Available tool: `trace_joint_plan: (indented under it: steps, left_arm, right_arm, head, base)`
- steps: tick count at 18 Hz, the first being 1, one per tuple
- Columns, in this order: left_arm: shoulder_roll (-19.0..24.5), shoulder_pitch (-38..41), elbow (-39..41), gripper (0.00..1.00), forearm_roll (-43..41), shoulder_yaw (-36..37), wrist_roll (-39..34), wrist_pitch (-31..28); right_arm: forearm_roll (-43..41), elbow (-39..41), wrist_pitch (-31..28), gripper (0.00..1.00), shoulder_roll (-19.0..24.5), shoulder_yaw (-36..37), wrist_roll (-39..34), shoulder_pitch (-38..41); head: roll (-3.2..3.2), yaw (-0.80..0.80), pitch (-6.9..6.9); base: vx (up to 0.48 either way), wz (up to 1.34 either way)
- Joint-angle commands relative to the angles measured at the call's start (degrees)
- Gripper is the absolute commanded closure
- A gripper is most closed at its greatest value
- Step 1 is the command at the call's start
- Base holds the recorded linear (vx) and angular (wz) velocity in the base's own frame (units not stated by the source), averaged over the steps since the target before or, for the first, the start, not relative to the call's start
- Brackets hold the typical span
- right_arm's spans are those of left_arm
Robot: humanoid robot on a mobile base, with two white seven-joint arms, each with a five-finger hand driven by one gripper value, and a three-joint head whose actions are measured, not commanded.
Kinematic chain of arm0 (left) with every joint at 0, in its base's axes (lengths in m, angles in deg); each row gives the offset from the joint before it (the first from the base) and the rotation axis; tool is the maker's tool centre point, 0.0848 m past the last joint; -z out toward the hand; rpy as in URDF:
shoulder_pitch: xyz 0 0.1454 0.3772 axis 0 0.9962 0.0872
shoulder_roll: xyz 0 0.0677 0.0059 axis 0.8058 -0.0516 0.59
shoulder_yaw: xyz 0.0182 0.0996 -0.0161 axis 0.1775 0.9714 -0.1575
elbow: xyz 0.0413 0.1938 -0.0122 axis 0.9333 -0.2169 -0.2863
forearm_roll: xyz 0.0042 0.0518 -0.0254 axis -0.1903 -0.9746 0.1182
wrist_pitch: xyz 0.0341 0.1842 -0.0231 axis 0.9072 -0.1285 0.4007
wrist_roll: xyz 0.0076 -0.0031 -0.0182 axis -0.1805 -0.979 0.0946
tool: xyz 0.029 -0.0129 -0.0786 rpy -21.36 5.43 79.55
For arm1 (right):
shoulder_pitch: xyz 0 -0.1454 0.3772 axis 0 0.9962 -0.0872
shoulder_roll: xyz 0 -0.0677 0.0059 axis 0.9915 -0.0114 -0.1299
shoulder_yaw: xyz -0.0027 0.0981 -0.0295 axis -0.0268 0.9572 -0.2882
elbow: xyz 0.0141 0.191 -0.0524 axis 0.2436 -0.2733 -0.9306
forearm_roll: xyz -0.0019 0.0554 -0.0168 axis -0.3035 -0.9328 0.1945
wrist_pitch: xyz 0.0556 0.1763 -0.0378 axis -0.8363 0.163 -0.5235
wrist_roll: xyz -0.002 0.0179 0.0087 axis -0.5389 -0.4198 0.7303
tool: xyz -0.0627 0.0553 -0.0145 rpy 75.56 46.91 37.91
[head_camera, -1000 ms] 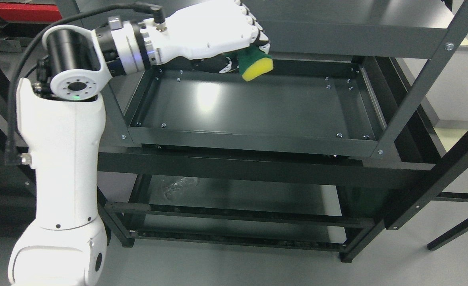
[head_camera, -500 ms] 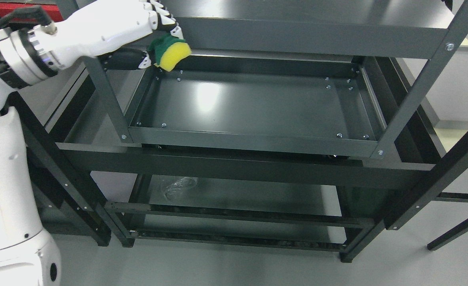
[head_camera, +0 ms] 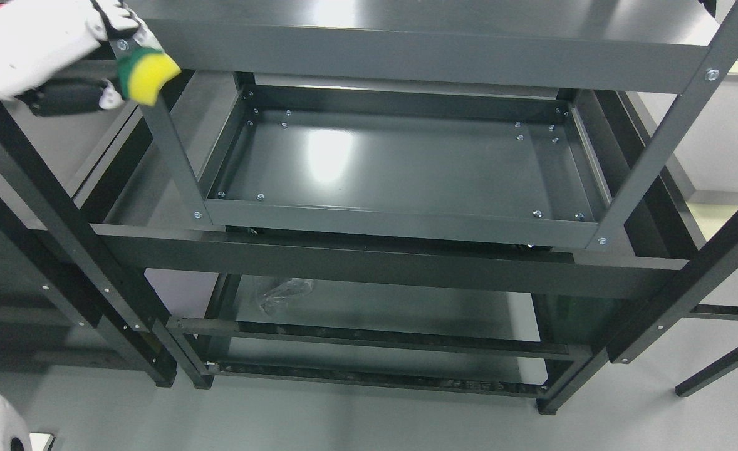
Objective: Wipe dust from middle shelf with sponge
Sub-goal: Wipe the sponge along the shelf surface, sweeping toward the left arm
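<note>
1 left hand (head_camera: 43, 44) is showing at the upper left corner, its fingers clenching around 1 sponge (head_camera: 145, 74), yellow foam with a green scouring layer. The sponge is hanging outside the rack, just in front of the front-left post (head_camera: 167, 147), not touching the middle shelf (head_camera: 394, 163). That shelf is lying bare, a dark metal tray with a raised rim and a bright glare patch on its left half. 3 shelf levels are showing: the top shelf (head_camera: 406, 56) is crossing above, and the bottom shelf (head_camera: 375, 313) is carrying 1 crumpled clear plastic wrapper (head_camera: 284, 293). The front-left post is standing between the sponge and the tray. 1 darker rack (head_camera: 62, 232) is standing alongside on the left.
</note>
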Motion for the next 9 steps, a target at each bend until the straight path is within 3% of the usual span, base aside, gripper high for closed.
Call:
trace_joint_plan:
  steps: [1, 3, 4, 5, 6, 9]
  left_arm:
    - [-9.79, -11.19, -0.57, 1.00, 0.98, 5.36, -0.82, -0.02]
    - [-19.73, -11.65, -0.74, 1.00, -5.41, 8.02, -0.91, -0.02]
    - [-22.04, -11.21, -0.74, 1.00, -9.80, 8.81, -1.00, -0.02]
    - [-22.04, -10.25, -1.35, 1.00, -14.45, 13.60, -3.00, -0.02]
    - [-22.04, -9.90, -2.84, 1.00, -17.98, 20.35, -10.33, -0.02]
    - [-22.04, -9.89, -3.73, 1.00, -31.78, 30.93, -29.94, -0.02]
  right_arm:
    - [0.00, 1.00, -0.05, 0.00, -1.00, 0.00, 0.05, 0.00]
    - [0.00, 1.00, -0.05, 0.00, -1.00, 0.00, 0.05, 0.00]
    - [0.00, 1.00, -0.05, 0.00, -1.00, 0.00, 0.05, 0.00]
    - [0.00, 1.00, -0.05, 0.00, -1.00, 0.00, 0.05, 0.00]
    - [0.00, 1.00, -0.05, 0.00, -1.00, 0.00, 0.05, 0.09]
    - [0.00, 1.00, -0.05, 0.00, -1.00, 0.00, 0.05, 0.00]
  head:
    - [0.00, 0.00, 0.00]
    - [0.00, 0.00, 0.00]
    - [0.00, 0.00, 0.00]
    - [0.00, 0.00, 0.00]
    - [0.00, 0.00, 0.00]
    - [0.00, 0.00, 0.00]
  base:
    - [-0.002, 0.01]
    - [-0.003, 0.04]
    - [-0.006, 0.03]
    - [-0.006, 0.03]
    - [0.000, 0.00]
    - [0.000, 0.00]
